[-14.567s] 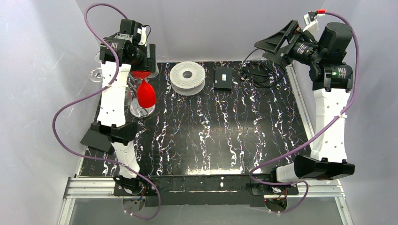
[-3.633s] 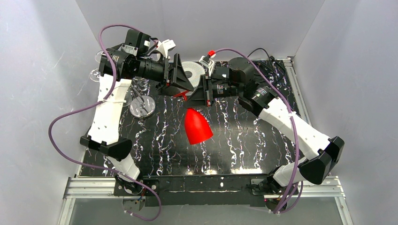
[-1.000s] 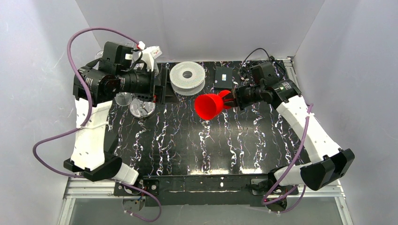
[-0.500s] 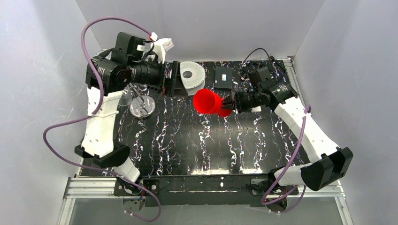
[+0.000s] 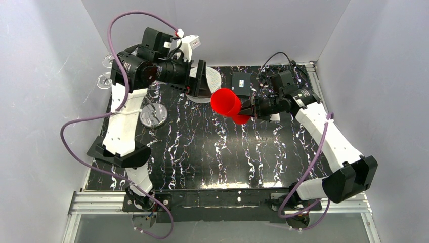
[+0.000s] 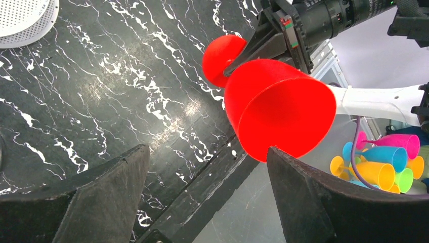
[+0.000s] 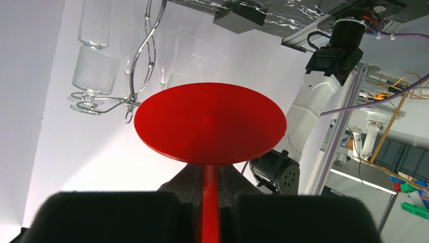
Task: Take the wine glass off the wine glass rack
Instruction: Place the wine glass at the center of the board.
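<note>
The red wine glass (image 5: 226, 103) hangs on its side above the table's middle, bowl pointing left. My right gripper (image 5: 251, 108) is shut on its stem (image 7: 211, 202), just behind the round foot (image 7: 210, 123). My left gripper (image 5: 201, 87) stands open just left of the bowl (image 6: 280, 110), which lies beyond the fingertips and close to the right finger (image 6: 313, 202). The wine glass rack (image 5: 153, 115) shows its chrome disc base at the left, partly behind my left arm. Its wire arms (image 7: 144, 55) carry a clear glass (image 7: 93, 66).
A white ribbed spool (image 5: 216, 77) sits at the back, half hidden by my left gripper. A black box (image 5: 241, 83) and a cable coil (image 5: 275, 76) lie to its right. Clear glasses (image 5: 104, 81) hang off the table's left edge. Coloured plastic glasses (image 6: 384, 162) sit beyond the table.
My left gripper has swung right from the rack to the red bowl, its jaws narrowing slightly. The right gripper stayed roughly in place while the bowl tipped up towards the back.
</note>
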`<state>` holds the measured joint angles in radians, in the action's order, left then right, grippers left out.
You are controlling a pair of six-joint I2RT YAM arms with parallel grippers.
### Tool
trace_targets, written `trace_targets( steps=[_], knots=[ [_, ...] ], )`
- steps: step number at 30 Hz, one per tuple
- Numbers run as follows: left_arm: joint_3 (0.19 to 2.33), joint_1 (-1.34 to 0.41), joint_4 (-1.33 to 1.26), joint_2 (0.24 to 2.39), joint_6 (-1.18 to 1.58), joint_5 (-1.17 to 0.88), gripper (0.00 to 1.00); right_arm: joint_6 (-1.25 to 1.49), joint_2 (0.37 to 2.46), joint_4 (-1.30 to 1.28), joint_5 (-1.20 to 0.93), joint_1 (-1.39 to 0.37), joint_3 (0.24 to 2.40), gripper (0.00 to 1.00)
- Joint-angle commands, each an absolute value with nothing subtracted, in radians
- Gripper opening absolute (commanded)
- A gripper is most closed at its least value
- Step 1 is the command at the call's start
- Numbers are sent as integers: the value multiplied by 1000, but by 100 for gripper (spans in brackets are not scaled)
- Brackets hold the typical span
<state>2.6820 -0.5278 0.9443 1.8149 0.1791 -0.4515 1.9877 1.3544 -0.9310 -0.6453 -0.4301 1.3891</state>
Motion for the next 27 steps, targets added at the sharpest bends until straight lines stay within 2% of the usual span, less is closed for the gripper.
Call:
trace_targets(
  steps=[1,15,27],
  knots=[
    [2731,-537,1121,1844,185,-469,84,2008,1387,-915,-696,-422,1399,1],
    [2821,-562,1138,1945,181,-451,75,1933,1479,-949,-769,-402,1472,1],
    [2836,-571,1145,1981,179,-460,61,1934,1493,-943,-791,-399,1490,1]
  ],
)
